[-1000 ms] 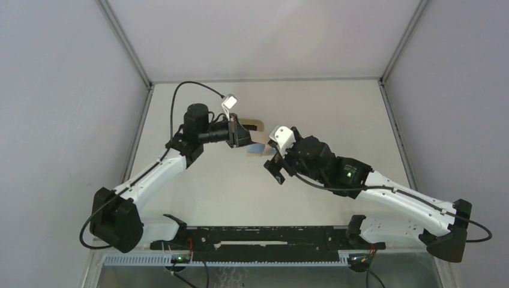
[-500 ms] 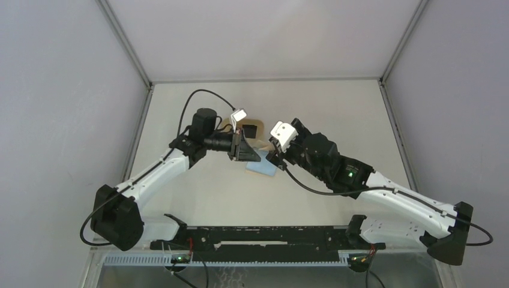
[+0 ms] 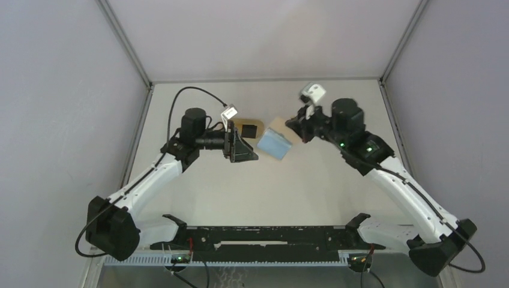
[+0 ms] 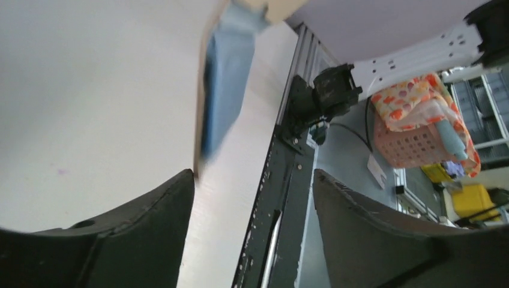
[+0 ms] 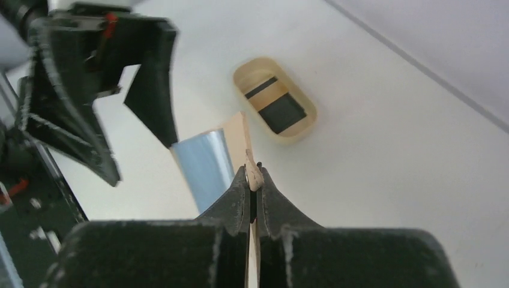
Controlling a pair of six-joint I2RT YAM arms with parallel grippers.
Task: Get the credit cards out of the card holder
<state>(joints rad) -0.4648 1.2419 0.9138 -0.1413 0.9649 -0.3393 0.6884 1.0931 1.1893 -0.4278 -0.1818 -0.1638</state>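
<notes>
1. Step in hand: holding for emptying. My right pincer is pressed together on the tan edge of the card holder, keeping it off the table
2. My left pincer stands spread and empty, with the holder just ahead of its tips and apart from them
3. Next move, as I judge it: bring the left tips to a card edge in the blue pocket, nip it and draw it out
4. Holder: folded open, tan outside, pale blue inside, hanging tilted below my right tips. The view is blurred, so I cannot tell whether any card sits inside
5. Beyond my right tips, the oval tray holds two dark flat pieces, perhaps cards
</notes>
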